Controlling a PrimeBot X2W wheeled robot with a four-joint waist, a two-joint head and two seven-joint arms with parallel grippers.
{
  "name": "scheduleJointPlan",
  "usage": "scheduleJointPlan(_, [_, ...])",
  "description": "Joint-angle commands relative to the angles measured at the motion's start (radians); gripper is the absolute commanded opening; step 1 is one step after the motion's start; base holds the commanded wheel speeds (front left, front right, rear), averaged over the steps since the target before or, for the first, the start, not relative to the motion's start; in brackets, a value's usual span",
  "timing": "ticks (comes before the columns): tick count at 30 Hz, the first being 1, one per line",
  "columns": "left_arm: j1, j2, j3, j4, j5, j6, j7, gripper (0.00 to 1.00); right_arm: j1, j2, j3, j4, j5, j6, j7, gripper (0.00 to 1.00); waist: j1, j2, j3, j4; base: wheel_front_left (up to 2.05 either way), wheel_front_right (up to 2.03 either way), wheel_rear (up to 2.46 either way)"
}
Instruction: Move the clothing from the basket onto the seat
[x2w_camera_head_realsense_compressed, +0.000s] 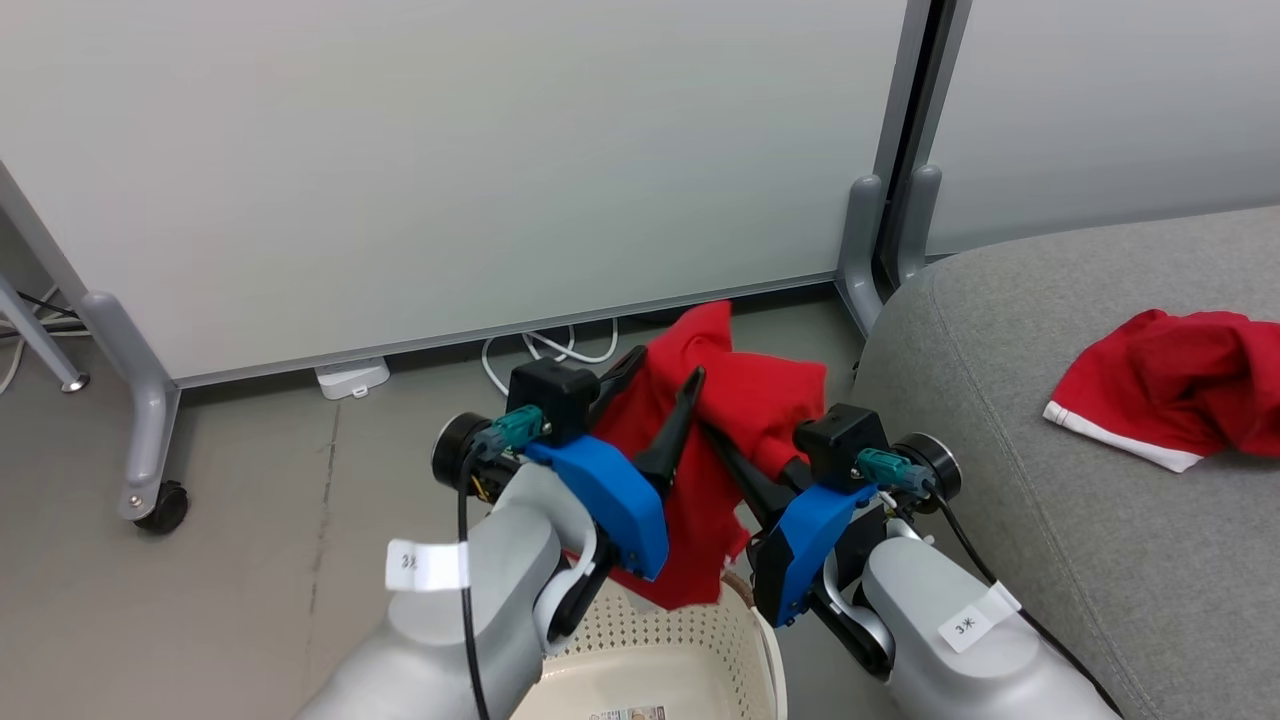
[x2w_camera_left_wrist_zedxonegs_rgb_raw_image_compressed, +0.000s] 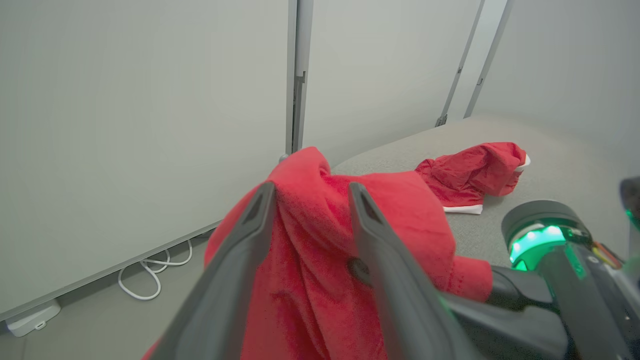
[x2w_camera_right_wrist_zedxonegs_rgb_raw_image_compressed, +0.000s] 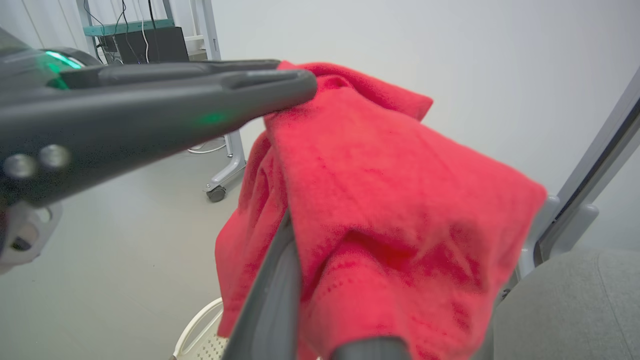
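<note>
From the head view, the left claw (x2w_camera_head_realsense_compressed: 668, 365) stands wide, its 2 fingers spread against a red garment (x2w_camera_head_realsense_compressed: 745, 400) without pinching it. The right claw (x2w_camera_head_realsense_compressed: 732, 458) sits just beside it, narrow, its fingers running up into the same cloth and carrying it. The garment hangs from the claws, and its lower edge dangles to the rim of the basket (x2w_camera_head_realsense_compressed: 745, 640) beneath them. The part of the basket I can see is bare apart from a label. Its near end is cut off, so I cannot tell whether more clothing lies there. Well to the right of the right claw spreads the grey seat (x2w_camera_head_realsense_compressed: 1000, 350), with 1 other garment (x2w_camera_head_realsense_compressed: 1170, 390) lying crumpled on it.

The left wrist view looks along the parted left fingers (x2w_camera_left_wrist_zedxonegs_rgb_raw_image_compressed: 260, 215). The red cloth bulges between and beyond them, and the seat and the other garment lie further off to their right.

In the right wrist view the garment drapes over the right claw's fingers (x2w_camera_right_wrist_zedxonegs_rgb_raw_image_compressed: 280, 280), with a left finger (x2w_camera_right_wrist_zedxonegs_rgb_raw_image_compressed: 200, 95) lying across above it and the basket rim below.

By my reckoning 1 piece is done and this 1 is lifted, but it is not yet over the seat. What is left is a swing rightward and a release.
</note>
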Motion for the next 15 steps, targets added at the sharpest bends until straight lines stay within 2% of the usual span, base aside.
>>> scheduleJointPlan(1, [0.034,0.013,0.023,-0.025,0.018,-0.004,-0.005,1.0,0.016,-0.003,-0.01,-0.012,-0.012,0.0,-0.004,0.0,0.0,0.0,0.0,-0.001,0.0,0.0,0.0])
scheduleJointPlan(15, [0.393,0.12,0.32,-0.336,0.273,-0.012,-0.005,1.0,0.05,-0.003,-0.111,-0.093,-0.093,0.0,-0.004,0.0,0.0,0.0,0.024,-0.009,0.0,0.0,0.0])
